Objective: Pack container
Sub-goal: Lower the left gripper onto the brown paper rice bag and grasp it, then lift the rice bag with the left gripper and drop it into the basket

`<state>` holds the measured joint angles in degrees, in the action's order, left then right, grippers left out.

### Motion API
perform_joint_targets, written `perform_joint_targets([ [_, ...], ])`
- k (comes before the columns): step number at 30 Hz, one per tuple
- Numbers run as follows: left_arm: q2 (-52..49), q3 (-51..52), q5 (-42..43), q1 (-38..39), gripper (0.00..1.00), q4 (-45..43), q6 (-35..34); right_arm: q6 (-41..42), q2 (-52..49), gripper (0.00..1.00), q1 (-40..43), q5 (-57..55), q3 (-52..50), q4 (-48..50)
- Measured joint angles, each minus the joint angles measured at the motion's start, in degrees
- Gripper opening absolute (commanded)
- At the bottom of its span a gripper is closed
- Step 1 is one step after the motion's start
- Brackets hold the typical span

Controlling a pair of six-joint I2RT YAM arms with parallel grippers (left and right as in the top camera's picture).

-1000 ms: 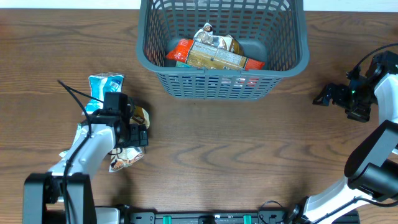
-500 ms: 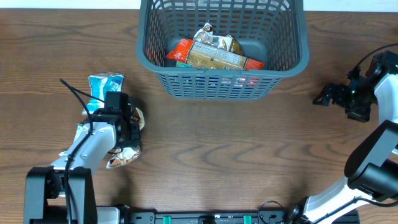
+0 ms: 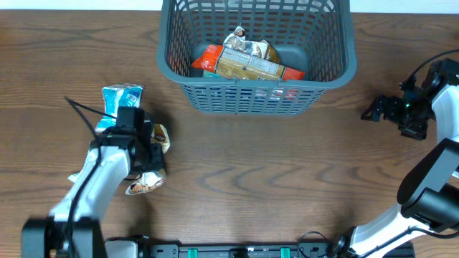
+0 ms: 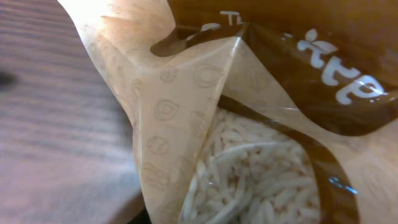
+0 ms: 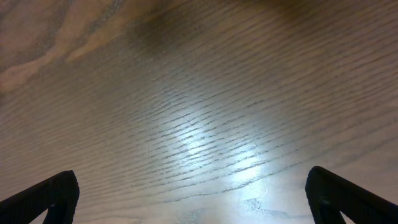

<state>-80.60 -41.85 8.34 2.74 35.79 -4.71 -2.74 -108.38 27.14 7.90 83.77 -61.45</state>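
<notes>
The container (image 3: 258, 81), a dark grey lattice basket, stands at the back middle of the table and holds several snack packets (image 3: 247, 63). My left gripper (image 3: 154, 152) is down on a tan and brown packet of pale sticks (image 3: 161, 135) at the front left, its jaws drawn in on the packet. In the left wrist view that packet (image 4: 249, 174) fills most of the frame and hides the fingers. At the far right my right gripper (image 3: 374, 111) hovers open over bare wood, and in its wrist view the right gripper (image 5: 193, 193) has nothing between its fingers (image 5: 46, 196).
A light blue packet (image 3: 120, 97) lies just behind the left gripper. A pale packet corner (image 3: 74, 176) sticks out from under the left arm. The wooden table (image 3: 287, 165) stretches between the two arms in front of the basket.
My left gripper has gone from open to closed on the tan packet, and the packet has bunched and shifted slightly. The right arm has not moved.
</notes>
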Motion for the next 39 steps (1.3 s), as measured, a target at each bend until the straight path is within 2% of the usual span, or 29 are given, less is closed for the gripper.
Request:
perform_joint_targets([
  [6,10.16,-8.46,0.7,0.04,0.08,5.9,-0.02,0.0,0.0,0.99,0.0,0.0,0.0,0.0],
  [12,15.76,-21.46,0.72,0.04,0.06,6.64,0.0,-0.02,0.0,0.99,0.0,0.0,0.0,0.11],
  [19,15.43,-34.8,0.74,0.04,0.06,0.31,0.0,0.0,0.0,0.99,0.0,-0.02,0.0,0.35],
  [24,12.37,-42.8,0.98,0.04,0.06,-5.49,0.0,0.0,0.0,0.99,0.0,0.0,0.0,0.5],
  [30,2.45,-54.07,4.59,1.77,0.05,-6.84,0.0,0.0,0.0,0.99,0.0,0.0,0.0,0.74],
  [39,-13.92,-64.63,7.63,11.78,0.06,-6.91,4.02,-0.02,0.0,0.99,0.0,-0.02,0.0,0.87],
])
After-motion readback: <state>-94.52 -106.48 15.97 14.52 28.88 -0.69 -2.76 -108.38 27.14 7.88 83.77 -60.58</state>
